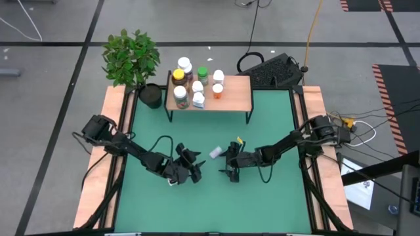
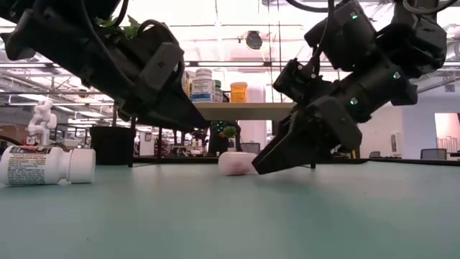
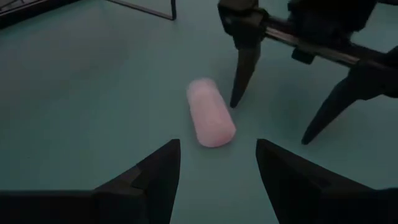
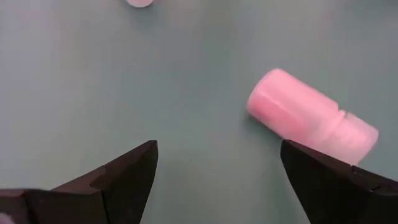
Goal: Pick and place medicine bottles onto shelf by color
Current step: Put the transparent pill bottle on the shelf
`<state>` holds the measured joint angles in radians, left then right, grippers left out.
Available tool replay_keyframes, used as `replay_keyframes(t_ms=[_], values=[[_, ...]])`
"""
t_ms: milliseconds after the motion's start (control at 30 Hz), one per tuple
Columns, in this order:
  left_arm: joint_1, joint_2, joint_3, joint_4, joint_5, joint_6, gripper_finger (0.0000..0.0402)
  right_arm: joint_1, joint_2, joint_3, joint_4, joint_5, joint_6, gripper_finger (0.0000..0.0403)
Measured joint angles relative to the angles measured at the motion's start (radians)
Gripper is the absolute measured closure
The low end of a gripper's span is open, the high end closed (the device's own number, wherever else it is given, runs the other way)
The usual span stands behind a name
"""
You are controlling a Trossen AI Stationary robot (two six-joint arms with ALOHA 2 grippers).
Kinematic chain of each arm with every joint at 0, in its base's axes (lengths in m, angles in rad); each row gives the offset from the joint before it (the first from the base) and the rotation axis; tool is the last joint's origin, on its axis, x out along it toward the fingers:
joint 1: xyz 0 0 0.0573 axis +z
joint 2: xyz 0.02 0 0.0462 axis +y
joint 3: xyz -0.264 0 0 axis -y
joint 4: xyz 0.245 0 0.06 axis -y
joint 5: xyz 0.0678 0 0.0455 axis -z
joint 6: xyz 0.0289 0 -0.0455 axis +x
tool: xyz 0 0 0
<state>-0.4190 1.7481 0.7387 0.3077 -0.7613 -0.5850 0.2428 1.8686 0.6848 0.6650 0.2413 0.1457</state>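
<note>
A pale pink medicine bottle (image 1: 215, 152) lies on its side on the green table, between my two grippers. My left gripper (image 3: 217, 155) stands open just short of it, the bottle (image 3: 210, 113) ahead of its fingertips. From the other side my right gripper (image 4: 217, 162) comes low and open, with the bottle (image 4: 311, 115) lying close by one fingertip; I cannot tell whether that fingertip touches it. The shelf (image 1: 236, 92) at the far edge carries several bottles (image 1: 197, 85) standing upright. Near the camera in the low view, a white labelled bottle (image 2: 43, 165) lies on its side.
A potted plant (image 1: 131, 59) in a black pot (image 1: 150, 96) stands left of the shelf. A black object (image 1: 275, 71) lies beyond the table's far right corner. Wooden rails (image 1: 98, 164) run along both table sides. Green table surface (image 1: 210, 210) lies bare toward the near edge.
</note>
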Motion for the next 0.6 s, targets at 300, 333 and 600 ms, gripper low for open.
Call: replay_keyframes(t_ms=[300, 333, 600], values=[[0.012, 0.008, 0.0, 0.049, -0.023, 0.008, 0.019, 0.008, -0.09, -0.004, -0.033, 0.028, -0.001, 0.0067], [0.026, 0.022, 0.001, 0.099, -0.037, 0.02, 0.019, 0.008, -0.102, -0.004, -0.04, 0.041, -0.001, 0.0067], [0.098, 0.18, 0.037, 0.444, 0.132, 0.23, 0.019, 0.014, -0.271, -0.008, -0.352, 0.047, 0.053, 0.0067]])
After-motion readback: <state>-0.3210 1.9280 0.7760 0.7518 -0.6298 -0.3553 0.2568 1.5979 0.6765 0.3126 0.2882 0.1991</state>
